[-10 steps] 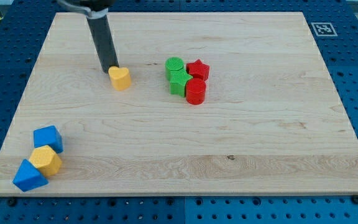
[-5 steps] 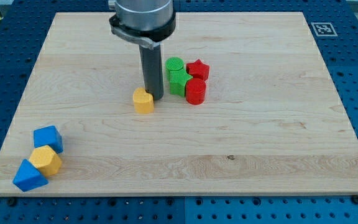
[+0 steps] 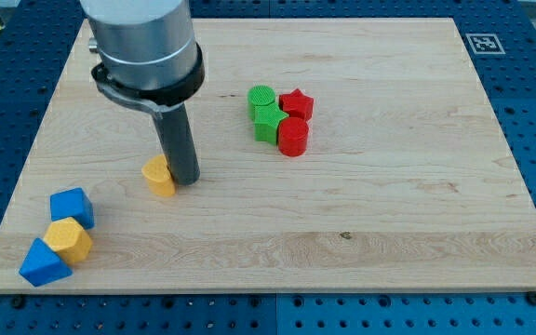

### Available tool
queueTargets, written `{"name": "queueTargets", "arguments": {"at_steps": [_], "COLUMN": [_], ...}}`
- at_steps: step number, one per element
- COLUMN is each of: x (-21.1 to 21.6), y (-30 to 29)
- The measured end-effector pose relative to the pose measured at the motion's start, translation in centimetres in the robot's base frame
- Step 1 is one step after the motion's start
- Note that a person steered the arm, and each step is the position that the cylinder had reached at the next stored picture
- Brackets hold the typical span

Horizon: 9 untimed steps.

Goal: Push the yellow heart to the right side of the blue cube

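Observation:
The yellow heart (image 3: 159,175) lies on the wooden board (image 3: 361,223), left of centre. My tip (image 3: 185,179) stands right beside it, touching its right side. The blue cube (image 3: 71,206) sits near the view's bottom left corner, below and left of the heart, about a hand's width away.
A yellow hexagonal block (image 3: 68,239) touches the blue cube from below, and a blue triangular block (image 3: 43,263) lies below that. A green cylinder (image 3: 261,97), green star (image 3: 267,121), red star (image 3: 296,103) and red cylinder (image 3: 292,137) cluster at upper centre.
The heart has been pushed from the upper left, first down and right toward the centre, then down and left toward the blue cube. My tip moved along with it.

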State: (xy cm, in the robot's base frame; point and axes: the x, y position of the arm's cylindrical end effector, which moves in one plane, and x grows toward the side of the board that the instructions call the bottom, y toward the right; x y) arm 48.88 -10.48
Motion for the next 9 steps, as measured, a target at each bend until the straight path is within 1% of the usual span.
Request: {"name": "queueTargets", "arguments": {"at_steps": [1,4,5,7,9], "x": [-0.8,-1.2,-1.3,-1.1,1.0], "y": [-1.1,-4.6,-6.6,-6.9,-6.1]}}
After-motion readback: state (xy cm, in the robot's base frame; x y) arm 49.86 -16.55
